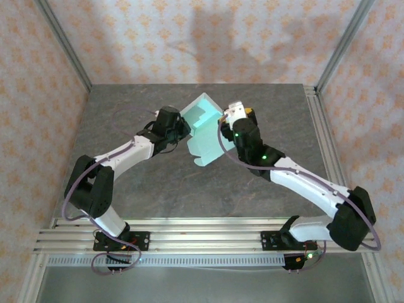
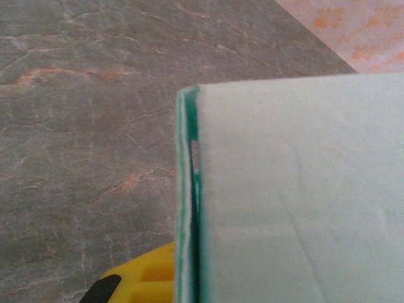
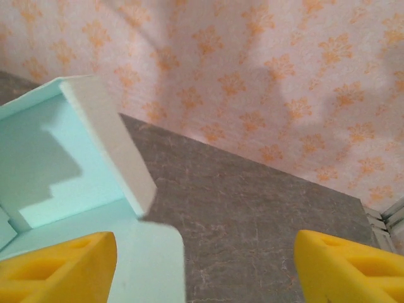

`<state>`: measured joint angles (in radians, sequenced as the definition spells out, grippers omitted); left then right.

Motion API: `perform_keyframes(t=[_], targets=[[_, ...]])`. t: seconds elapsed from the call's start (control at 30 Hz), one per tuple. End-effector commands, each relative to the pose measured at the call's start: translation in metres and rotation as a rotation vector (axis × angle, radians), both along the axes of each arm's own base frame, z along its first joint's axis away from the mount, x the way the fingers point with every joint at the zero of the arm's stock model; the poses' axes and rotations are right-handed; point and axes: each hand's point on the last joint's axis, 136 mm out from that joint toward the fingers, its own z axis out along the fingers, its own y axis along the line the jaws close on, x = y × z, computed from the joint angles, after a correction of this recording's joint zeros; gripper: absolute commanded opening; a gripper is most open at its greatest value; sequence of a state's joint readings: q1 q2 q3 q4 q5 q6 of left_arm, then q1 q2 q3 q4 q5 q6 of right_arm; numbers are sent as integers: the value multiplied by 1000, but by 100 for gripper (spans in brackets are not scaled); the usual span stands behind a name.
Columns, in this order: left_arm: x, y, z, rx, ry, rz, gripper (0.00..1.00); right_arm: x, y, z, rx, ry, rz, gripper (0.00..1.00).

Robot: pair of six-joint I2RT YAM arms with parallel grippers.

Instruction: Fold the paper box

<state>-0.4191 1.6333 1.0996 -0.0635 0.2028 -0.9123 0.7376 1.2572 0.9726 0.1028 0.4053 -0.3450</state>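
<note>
Two hands | left hand at edge of paper box | right hand spread wide

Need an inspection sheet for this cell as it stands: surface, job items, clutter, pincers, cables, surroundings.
Surface: grey stone-patterned table.
Job's things: paper box, mint card, partly folded, raised between the two arms.
Clutter: nothing seen.
Grippers: left pincer at the box's left edge, yellow finger beside the card, grip cannot be told; right pincer open wide, box flap by one finger.
Cables: purplish cable looping along each arm.
Surroundings: floral-patterned walls, aluminium frame posts.
</note>
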Motion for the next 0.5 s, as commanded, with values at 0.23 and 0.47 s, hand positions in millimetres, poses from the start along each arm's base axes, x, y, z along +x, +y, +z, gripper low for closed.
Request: perform_keyframes(t=[0.23, 0.47], targets=[[-45, 12, -35, -261, 496, 395, 0, -17, -26, 0, 146, -9, -25, 74], [-65, -6, -51, -345, 747, 430, 0, -19, -33, -15, 137, 4, -50, 74]])
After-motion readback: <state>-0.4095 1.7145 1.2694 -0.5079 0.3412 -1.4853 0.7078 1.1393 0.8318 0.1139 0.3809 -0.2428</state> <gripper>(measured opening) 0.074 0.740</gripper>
